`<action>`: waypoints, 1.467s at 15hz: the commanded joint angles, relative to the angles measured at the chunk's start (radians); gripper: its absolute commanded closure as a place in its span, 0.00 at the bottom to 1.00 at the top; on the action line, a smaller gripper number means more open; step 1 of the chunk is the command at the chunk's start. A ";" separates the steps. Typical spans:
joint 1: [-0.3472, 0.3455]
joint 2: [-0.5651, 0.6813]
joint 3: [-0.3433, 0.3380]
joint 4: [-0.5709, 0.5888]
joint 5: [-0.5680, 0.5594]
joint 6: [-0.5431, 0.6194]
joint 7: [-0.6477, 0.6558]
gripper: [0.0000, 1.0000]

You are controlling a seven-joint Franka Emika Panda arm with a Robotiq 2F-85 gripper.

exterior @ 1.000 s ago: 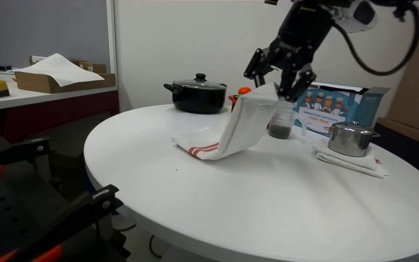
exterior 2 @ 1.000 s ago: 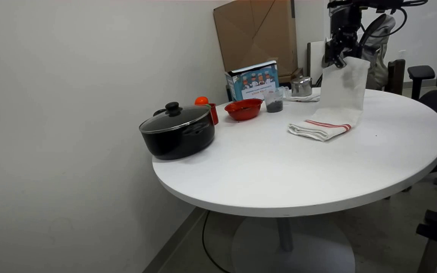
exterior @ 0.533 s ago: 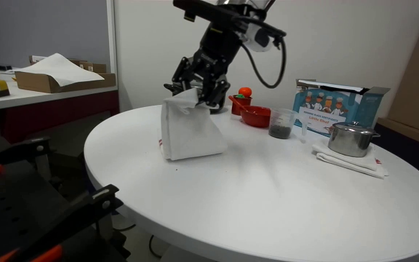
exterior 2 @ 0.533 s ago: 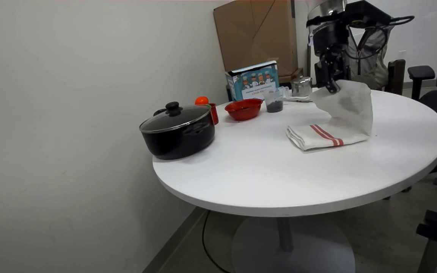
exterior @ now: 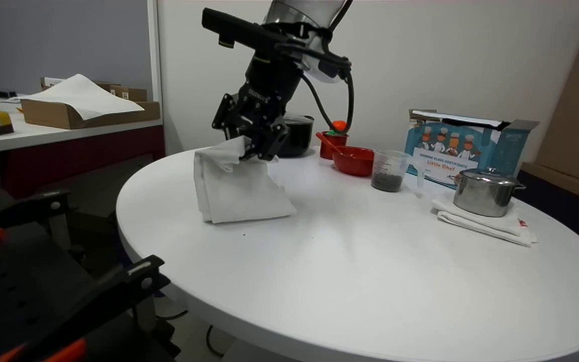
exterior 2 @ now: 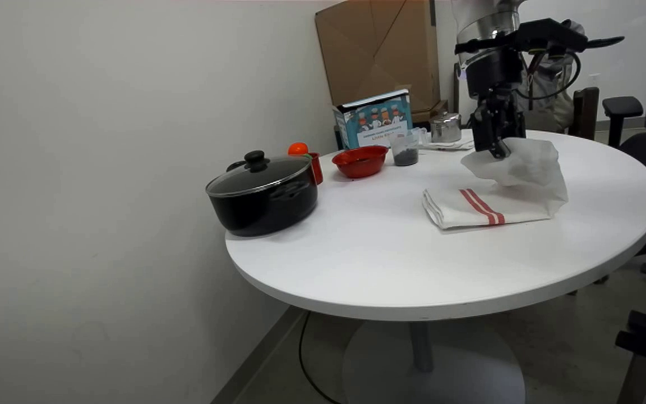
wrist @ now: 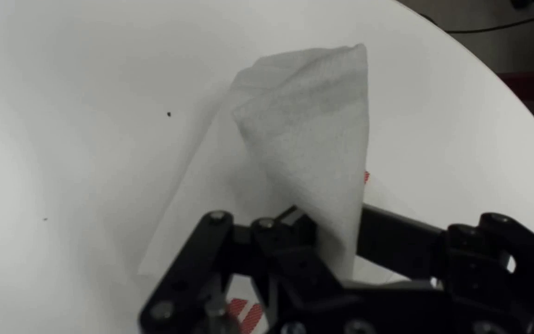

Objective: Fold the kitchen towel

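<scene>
The kitchen towel (exterior: 242, 193) is white with two red stripes that show in an exterior view (exterior 2: 483, 207). Part of it lies flat on the round table (exterior 2: 390, 264). The other end is lifted and curls back over the flat part. My gripper (exterior: 239, 144), also in an exterior view (exterior 2: 501, 150), is shut on this lifted end, a little above the flat part. In the wrist view, the towel (wrist: 315, 120) runs between the fingers of the gripper (wrist: 335, 227), with a loose corner sticking out past them. The fingers and gripper body hide much of the striped part there.
A black pot (exterior 2: 264, 199) stands at the table's edge by the wall. A red bowl (exterior: 354, 161), a red cup (exterior: 332, 146), a measuring cup (exterior: 389, 173) and a blue box (exterior: 458, 151) stand along the back. A small steel pot (exterior: 485, 193) sits on another folded cloth (exterior: 480, 223).
My gripper has come lower, and in an exterior view it has moved left with the towel's end. The towel's flat part has shifted and turned. The raised end now bends over the striped part.
</scene>
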 commanded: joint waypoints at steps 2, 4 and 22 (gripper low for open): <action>-0.014 0.002 -0.025 -0.018 0.057 0.111 0.061 0.94; -0.013 0.007 -0.017 -0.023 0.095 0.150 0.083 0.94; 0.012 0.035 0.150 -0.074 0.462 0.494 0.178 0.08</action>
